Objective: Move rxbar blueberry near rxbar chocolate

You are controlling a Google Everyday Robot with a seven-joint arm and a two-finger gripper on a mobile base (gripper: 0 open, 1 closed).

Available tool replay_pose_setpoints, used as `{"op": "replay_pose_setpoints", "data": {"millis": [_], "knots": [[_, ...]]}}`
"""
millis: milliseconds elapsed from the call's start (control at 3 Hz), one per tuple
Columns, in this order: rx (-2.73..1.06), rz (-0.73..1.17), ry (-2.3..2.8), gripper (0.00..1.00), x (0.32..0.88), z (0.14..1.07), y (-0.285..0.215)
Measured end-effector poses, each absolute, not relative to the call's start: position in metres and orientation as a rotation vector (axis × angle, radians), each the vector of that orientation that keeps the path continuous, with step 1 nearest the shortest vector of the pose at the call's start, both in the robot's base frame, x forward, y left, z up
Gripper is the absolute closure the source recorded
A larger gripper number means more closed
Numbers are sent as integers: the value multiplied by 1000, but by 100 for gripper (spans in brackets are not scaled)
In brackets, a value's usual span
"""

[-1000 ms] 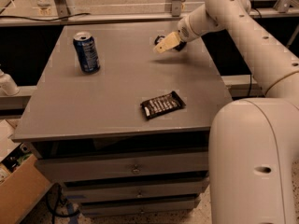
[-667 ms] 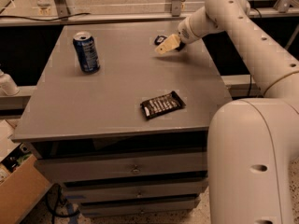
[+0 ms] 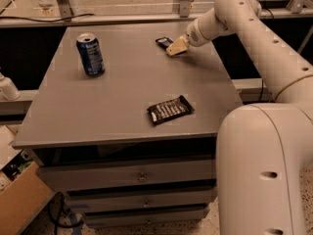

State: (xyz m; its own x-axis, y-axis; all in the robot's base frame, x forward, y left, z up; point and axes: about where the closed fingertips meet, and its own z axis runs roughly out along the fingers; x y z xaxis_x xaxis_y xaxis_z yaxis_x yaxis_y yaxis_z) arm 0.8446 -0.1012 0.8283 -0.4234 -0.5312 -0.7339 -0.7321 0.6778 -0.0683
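The rxbar blueberry, a small dark navy bar, lies flat near the far edge of the grey table. My gripper with tan fingers sits right beside its right end, touching or nearly touching it. The rxbar chocolate, a black bar with white lettering, lies near the table's front right, well apart from the blueberry bar.
A blue soda can stands upright at the table's far left. My white arm reaches over the table's right side. The table has drawers below. A cardboard box sits on the floor at the left.
My gripper has moved down slightly and begun closing, and the dark blueberry bar now shows beside its left tip.
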Motion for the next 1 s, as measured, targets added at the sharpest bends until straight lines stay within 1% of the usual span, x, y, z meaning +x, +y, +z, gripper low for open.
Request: {"op": "replay_pose_setpoints", "data": {"millis": [333,667,1000], "knots": [[-969,337,2119,87,844,833,-101],[-972,338,2099,100,838,844,-102],[-983,339,2069,100,825,864,-104]]}}
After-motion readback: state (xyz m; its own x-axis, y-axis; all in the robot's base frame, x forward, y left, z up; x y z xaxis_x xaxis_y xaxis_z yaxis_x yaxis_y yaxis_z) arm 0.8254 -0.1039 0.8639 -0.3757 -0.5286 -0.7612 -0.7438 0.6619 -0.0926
